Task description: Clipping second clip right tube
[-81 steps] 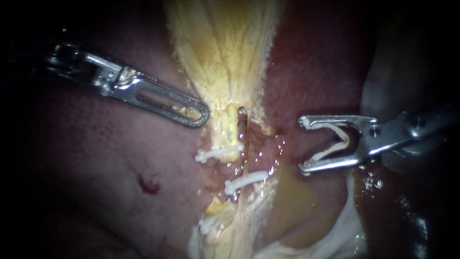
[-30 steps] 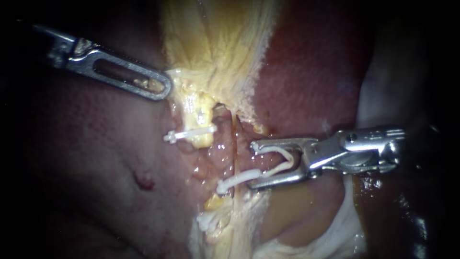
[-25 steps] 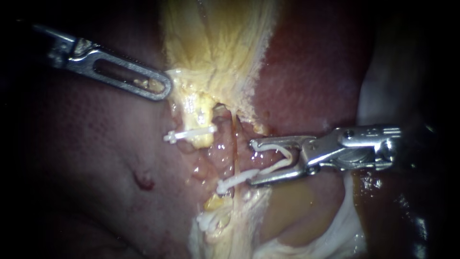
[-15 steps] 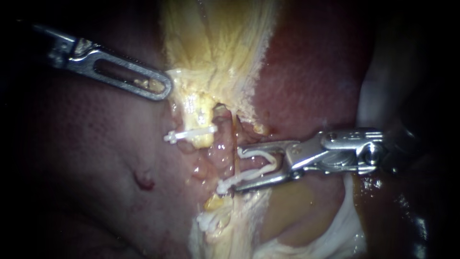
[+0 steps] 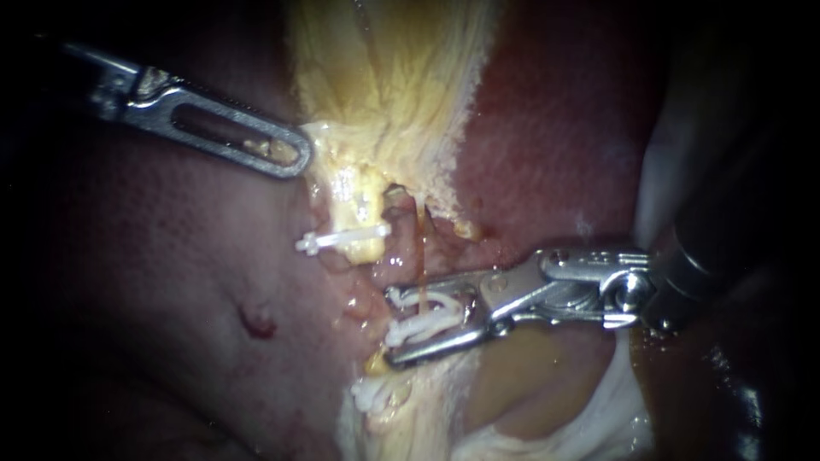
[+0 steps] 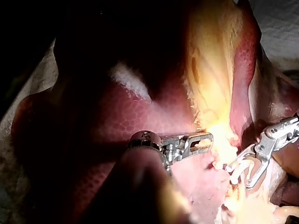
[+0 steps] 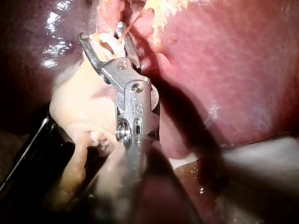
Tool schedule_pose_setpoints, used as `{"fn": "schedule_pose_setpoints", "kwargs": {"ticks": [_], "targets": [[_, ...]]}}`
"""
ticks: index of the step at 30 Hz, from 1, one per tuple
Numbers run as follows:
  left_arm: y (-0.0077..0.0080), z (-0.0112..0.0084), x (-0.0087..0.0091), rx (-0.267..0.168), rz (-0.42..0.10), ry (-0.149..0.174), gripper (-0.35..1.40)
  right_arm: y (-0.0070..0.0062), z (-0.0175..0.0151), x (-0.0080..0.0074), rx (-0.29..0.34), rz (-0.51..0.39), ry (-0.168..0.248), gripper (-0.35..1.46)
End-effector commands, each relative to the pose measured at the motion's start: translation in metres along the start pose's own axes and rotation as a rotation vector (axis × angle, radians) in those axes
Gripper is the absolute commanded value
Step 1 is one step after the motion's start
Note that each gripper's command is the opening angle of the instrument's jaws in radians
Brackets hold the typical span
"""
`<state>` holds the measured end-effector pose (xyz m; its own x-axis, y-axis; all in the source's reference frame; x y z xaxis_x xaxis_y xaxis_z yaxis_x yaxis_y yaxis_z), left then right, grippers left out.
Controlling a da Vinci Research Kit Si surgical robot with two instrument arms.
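**Loaded clip straddles the right tube, close against the seated one**

Farthest from the right tube [image 5: 421,248], the left instrument [image 5: 292,156] has its jaws lying together on the edge of the yellow tissue [image 5: 384,85], apparently pinching it and drawing it away from the tube. Between that instrument and the tube, a white clip [image 5: 342,239] sits across the left tube [image 5: 366,224].

The loaded clip [image 5: 423,299] lies across the right tube, just up the tube from the seated clip [image 5: 427,327] and perhaps touching it. Its long axis runs crosswise to the tube, nearly level. Its mouth points past the tube toward the left instrument. Its hinge sits back in the right instrument [image 5: 395,326], whose half-closed jaws grip it from both sides.

Closing here may latch onto the seated clip, or catch only part of the tube. Any push could tear the thin, taut strand.
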<state>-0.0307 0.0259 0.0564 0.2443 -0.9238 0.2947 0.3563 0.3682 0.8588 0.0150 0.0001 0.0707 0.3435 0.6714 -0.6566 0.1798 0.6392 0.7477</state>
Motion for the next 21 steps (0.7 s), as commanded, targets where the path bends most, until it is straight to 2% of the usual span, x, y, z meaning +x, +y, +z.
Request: {"fn": "schedule_pose_setpoints", "kwargs": {"ticks": [1,8,15,21], "targets": [[0.0,0.0,0.0,0.0,0.0,0.0,-0.35,-0.0001,-0.0001,0.0002,-0.001,0.004,0.007,0.49],[0.0,-0.0001,0.0,0.0,0.0,0.001,-0.35,-0.0016,-0.0004,0.001,0.045,0.009,0.035,0.49],[0.0001,-0.0001,0.0,0.0,0.0,0.001,-0.35,-0.0037,0.0001,0.0019,0.116,0.017,0.052,0.48],[0.0001,-0.0001,0.0,0.0,0.0,0.001,-0.35,-0.0043,0.0004,0.0022,0.129,0.021,0.051,0.46]]}}
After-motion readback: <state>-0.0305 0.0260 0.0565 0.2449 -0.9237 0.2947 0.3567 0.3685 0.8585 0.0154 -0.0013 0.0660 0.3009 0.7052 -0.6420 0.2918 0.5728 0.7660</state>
